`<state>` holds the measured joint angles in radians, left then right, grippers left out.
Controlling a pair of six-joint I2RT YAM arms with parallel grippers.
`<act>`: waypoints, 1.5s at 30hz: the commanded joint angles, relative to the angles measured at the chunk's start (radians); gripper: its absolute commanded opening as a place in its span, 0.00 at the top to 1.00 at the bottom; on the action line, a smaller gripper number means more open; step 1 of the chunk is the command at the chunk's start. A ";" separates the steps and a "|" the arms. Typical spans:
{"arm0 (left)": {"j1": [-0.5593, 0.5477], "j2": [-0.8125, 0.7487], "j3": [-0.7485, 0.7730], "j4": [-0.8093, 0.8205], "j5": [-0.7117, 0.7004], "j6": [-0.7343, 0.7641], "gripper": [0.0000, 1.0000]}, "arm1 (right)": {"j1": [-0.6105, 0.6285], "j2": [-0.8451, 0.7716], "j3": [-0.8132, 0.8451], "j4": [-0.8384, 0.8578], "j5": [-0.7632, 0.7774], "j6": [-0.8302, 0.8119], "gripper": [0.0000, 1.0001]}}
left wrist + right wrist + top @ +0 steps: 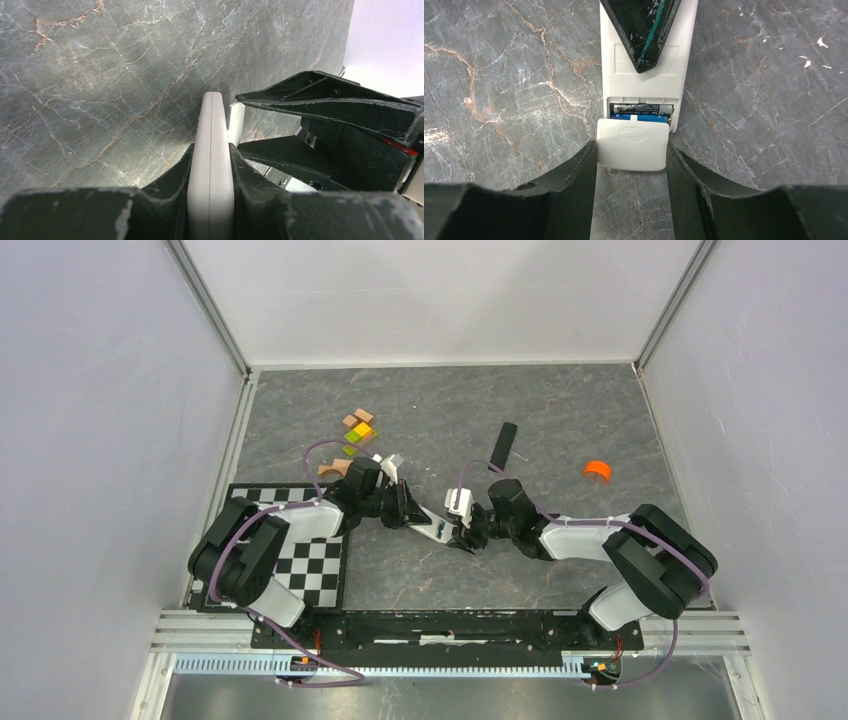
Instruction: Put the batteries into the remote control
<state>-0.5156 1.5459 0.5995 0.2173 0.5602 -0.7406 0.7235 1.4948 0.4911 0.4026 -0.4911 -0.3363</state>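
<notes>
The white remote control (644, 80) hangs back-up just above the table, between both arms (437, 530). My left gripper (211, 170) is shut on its front and back faces; one of its black fingers (641, 30) lies across the back. The battery bay is uncovered and the batteries (640, 113) lie inside, a blue one below a darker one. The white ribbed battery cover (633, 142) sits at the bay's mouth, partly off the remote's end. My right gripper (631, 155) is shut on the cover's two sides.
A slim black bar (502, 446) lies beyond the grippers, with an orange round cap (597, 470) to its right. Small wooden and coloured blocks (355, 430) sit at the back left. A checkerboard mat (310, 560) lies under the left arm.
</notes>
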 commanded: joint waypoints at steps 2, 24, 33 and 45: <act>-0.008 0.013 0.030 -0.003 0.006 -0.002 0.98 | -0.004 0.026 0.034 0.068 -0.027 0.005 0.50; -0.008 0.016 0.046 -0.050 0.008 0.022 0.98 | -0.009 0.048 0.029 0.128 -0.009 0.016 0.50; -0.009 0.026 0.051 -0.056 0.027 0.039 0.98 | -0.013 0.081 0.064 0.120 -0.043 0.002 0.50; -0.010 0.028 0.057 -0.056 0.030 0.042 0.98 | -0.013 0.118 0.088 0.090 -0.120 -0.009 0.50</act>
<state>-0.5182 1.5589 0.6292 0.1646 0.5777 -0.7349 0.7071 1.5993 0.5304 0.4770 -0.5507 -0.3279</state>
